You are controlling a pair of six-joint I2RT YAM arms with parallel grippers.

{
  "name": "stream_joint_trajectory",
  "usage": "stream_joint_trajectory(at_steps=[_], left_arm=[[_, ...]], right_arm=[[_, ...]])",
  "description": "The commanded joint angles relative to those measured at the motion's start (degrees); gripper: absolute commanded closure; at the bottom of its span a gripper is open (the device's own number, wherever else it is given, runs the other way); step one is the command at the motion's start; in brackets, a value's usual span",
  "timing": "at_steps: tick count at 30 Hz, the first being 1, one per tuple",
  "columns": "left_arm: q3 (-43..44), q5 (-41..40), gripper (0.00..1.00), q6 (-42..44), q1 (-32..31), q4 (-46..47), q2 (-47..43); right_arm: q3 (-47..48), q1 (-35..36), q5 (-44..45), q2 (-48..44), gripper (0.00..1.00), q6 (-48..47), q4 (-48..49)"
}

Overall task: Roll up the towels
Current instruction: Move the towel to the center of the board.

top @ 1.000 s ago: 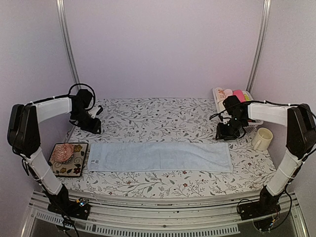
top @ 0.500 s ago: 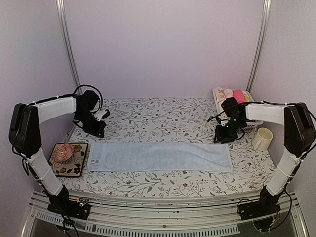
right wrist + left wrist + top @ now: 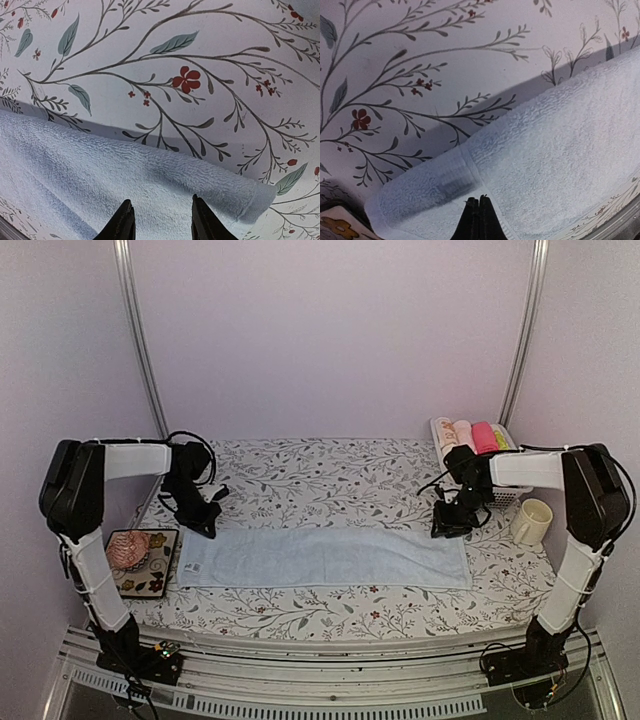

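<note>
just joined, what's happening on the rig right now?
Towel rolling, not yet begun. The light blue towel lies flat and unrolled across the table. The left gripper sits at its far left corner, jaws shut; whether it pinches cloth is unclear. The right gripper hovers at the far right corner, jaws apart, holding nothing. Rolled cloths sit in the basket at far right.
</note>
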Motion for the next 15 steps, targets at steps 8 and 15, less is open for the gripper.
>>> stream_joint_trajectory(at_steps=[8,15], left_arm=[[6.0,-6.0,1.00,-0.9,-0.4,-0.9,11.6],[11.8,-7.9,1.00,-0.9,-0.4,0.2,17.0]], right_arm=[[0.9,-0.5,5.8,5.4,0.60,1.9,2.7],[3.3,-2.2,8.8,9.6,0.60,1.2,3.9]])
